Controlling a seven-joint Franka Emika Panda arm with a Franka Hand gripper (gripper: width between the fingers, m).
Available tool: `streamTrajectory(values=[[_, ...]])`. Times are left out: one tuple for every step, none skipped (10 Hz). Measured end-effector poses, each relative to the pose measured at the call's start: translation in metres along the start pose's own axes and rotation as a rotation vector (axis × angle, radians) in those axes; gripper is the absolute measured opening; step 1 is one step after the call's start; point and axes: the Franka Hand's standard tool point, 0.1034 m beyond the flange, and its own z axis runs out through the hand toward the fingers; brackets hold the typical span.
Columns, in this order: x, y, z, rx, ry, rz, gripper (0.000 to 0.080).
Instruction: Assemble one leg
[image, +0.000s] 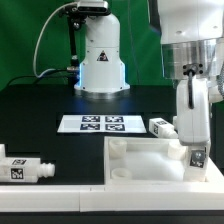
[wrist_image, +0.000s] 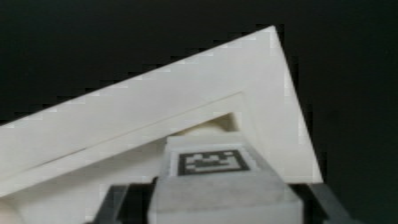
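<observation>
Carefully, the gripper (wrist_image: 210, 200) held one leg (wrist_image: 214, 172) clenched between its jaws; it was already down in the panel's corner.

My gripper (image: 196, 152) sits over the exterior view's right corner of the large flat white square panel with raised rim (image: 135, 150), fingers closed on a chunky white tagged peg (wrist_image: 214, 180). Rim wall (wrist_image: 267, 110) is close ahead of the peg. Panel interior is open. The marker board (image: 100, 124) and a second white peg (image: 162, 126) lie behind; a third peg (image: 22, 169) lies well apart at the exterior view's left, with open black table (image: 50, 125) between.
</observation>
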Motion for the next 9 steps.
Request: streamTrajectory(values=[[0.001, 0.0, 0.0, 0.005, 0.007, 0.016, 0.0287], [0.001, 0.0, 0.0, 0.005, 0.01, 0.003, 0.0287], [0.001, 0.0, 0.0, 0.005, 0.01, -0.004, 0.0287], [-0.001, 0.0, -0.001, 0.006, 0.008, -0.013, 0.0463], [-0.008, 0.0, -0.009, 0.013, -0.001, -0.041, 0.0589], [-0.016, -0.004, -0.027, 0.034, -0.027, -0.049, 0.0589], [-0.02, -0.008, -0.044, 0.058, -0.056, -0.039, 0.0636], [-0.017, -0.005, -0.038, 0.048, -0.049, -0.04, 0.0636], [-0.017, -0.005, -0.035, 0.047, -0.047, -0.042, 0.0647]])
